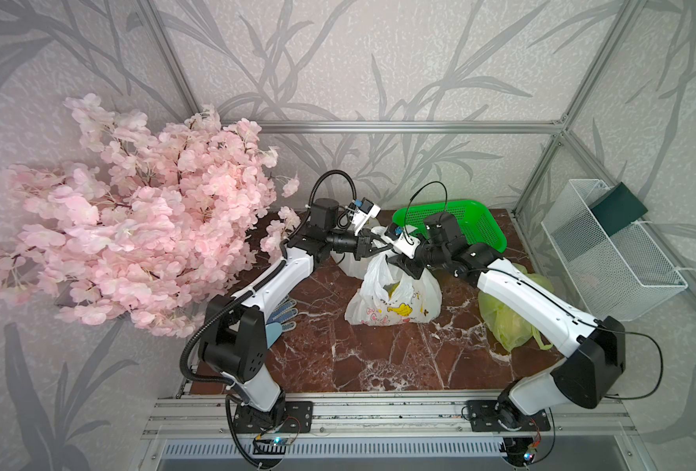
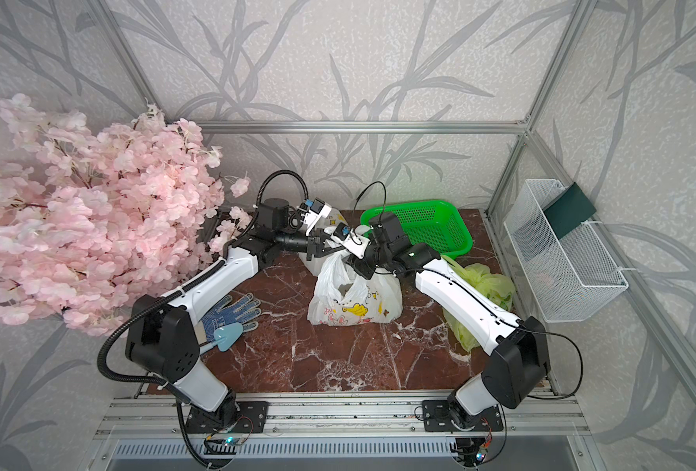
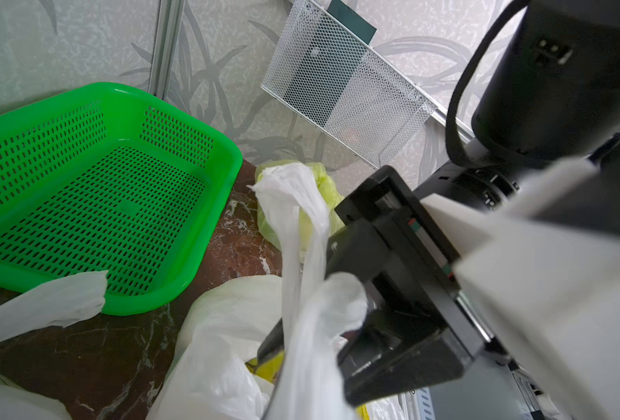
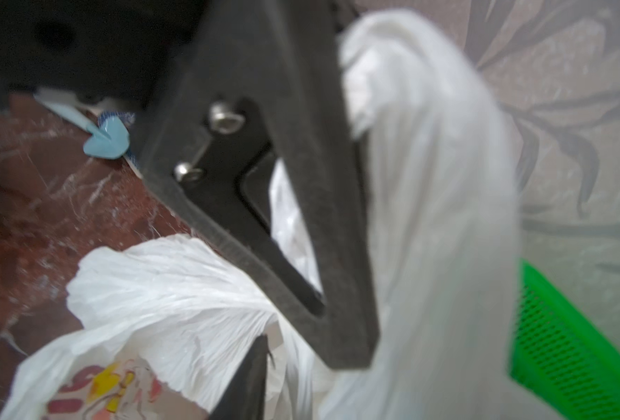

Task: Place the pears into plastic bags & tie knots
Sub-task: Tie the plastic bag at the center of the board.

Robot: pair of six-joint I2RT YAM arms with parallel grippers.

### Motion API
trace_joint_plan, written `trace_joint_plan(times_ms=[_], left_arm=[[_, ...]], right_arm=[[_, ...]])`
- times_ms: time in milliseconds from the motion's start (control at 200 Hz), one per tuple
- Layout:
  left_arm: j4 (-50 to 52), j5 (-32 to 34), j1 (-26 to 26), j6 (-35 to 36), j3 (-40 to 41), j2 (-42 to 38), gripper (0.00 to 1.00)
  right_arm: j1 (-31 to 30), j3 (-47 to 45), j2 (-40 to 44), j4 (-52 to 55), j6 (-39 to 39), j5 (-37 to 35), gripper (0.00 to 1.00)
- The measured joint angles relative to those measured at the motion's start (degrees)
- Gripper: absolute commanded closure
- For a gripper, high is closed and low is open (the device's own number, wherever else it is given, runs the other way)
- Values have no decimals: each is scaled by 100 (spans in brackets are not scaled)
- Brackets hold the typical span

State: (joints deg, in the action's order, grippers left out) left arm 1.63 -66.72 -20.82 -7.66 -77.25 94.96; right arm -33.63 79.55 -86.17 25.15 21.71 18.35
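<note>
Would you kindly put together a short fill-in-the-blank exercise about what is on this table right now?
The green basket is ___.
The front white bag carries pink and ___ cartoon prints.
The pink blossom branch fills the robot's ___ side.
The blue trowel rests on a dotted ___.
Missing words: empty; yellow; left; glove.

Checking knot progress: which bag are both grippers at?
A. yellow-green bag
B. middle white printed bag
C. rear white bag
B: the left gripper and right gripper meet at the raised handles of the white printed bag mid-table; the yellow-green bag lies apart, off to the side.
</note>
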Motion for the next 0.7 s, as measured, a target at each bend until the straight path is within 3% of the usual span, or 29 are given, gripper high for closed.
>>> trace_joint_plan(times_ms=[100,250,380,700], left_arm=[[-120,192,28,13,120,-2,100],[-245,468,35,20,275,-2,100],[-306,560,37,55,291,-9,100],[-367,627,24,103,345,-138,100]], right_arm=[[376,-35,227,-103,-678,420,39],[1036,79,509,-232,-2232,898,39],[1419,699,208,-44,-3449,1220,37],[1403,1604,-656,603,-4463,1414,36]])
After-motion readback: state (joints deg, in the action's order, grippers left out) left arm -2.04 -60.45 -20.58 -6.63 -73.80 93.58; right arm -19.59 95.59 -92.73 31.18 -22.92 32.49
